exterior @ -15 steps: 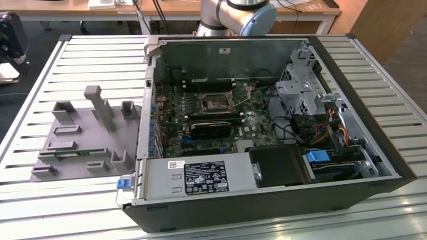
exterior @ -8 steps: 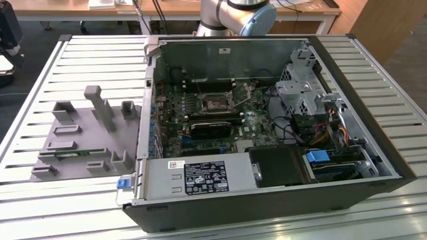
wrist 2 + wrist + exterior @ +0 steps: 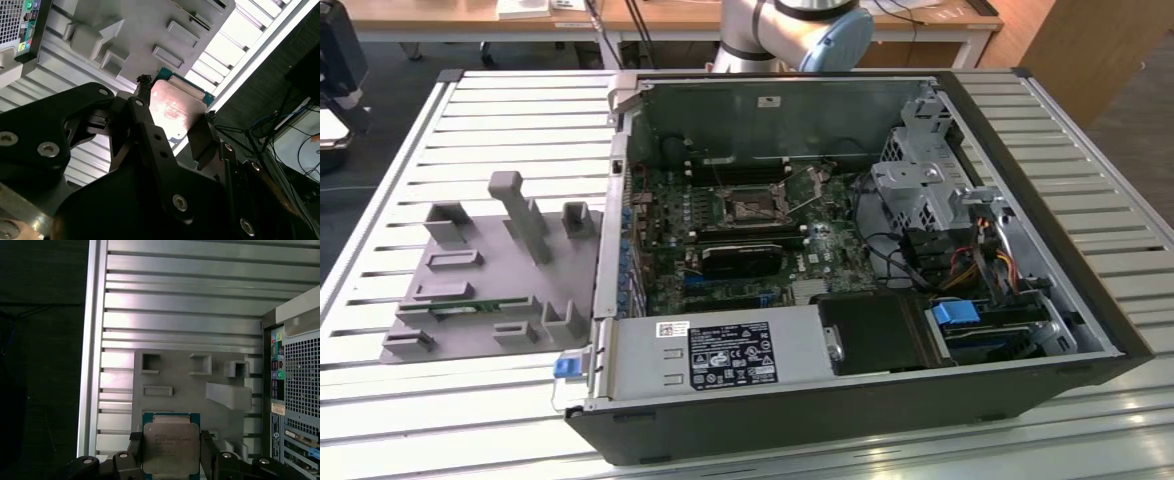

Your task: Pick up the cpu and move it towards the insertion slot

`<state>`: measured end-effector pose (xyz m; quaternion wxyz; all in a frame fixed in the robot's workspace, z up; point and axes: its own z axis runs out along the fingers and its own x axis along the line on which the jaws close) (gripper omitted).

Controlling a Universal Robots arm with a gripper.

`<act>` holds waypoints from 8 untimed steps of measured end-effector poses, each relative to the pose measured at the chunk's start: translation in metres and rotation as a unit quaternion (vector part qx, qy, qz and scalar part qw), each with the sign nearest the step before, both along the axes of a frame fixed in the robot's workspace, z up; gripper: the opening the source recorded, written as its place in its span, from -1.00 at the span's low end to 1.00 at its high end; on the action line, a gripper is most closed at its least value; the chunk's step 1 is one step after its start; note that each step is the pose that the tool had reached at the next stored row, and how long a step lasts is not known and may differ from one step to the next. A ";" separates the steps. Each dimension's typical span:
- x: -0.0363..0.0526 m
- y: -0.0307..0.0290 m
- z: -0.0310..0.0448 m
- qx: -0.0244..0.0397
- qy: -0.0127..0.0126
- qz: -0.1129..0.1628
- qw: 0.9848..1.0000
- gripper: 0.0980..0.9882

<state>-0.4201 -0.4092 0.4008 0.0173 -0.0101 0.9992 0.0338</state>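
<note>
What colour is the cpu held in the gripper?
The cpu has a silver-grey top with a teal-green edge, clearest in the first wrist view.

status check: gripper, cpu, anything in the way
Gripper shut on flat square silver-topped cpu. Chip above grey fixture plate, outside black computer case. Silver-framed square insertion slot inside case.

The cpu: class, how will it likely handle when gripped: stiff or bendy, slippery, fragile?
Probably stiff: the cpu sits flat and unbent between the fingers of the gripper. Its shiny metal top looks fairly slippery. The thin green board edge around it suggests it is fragile.
</note>
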 end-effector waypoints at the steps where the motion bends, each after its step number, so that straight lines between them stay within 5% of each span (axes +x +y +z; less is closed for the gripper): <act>1: 0.0016 0.0000 0.0000 0.000 0.000 0.000 1.000 0.00; 8: 0.0167 0.0000 0.0000 0.000 0.000 0.000 1.000 0.00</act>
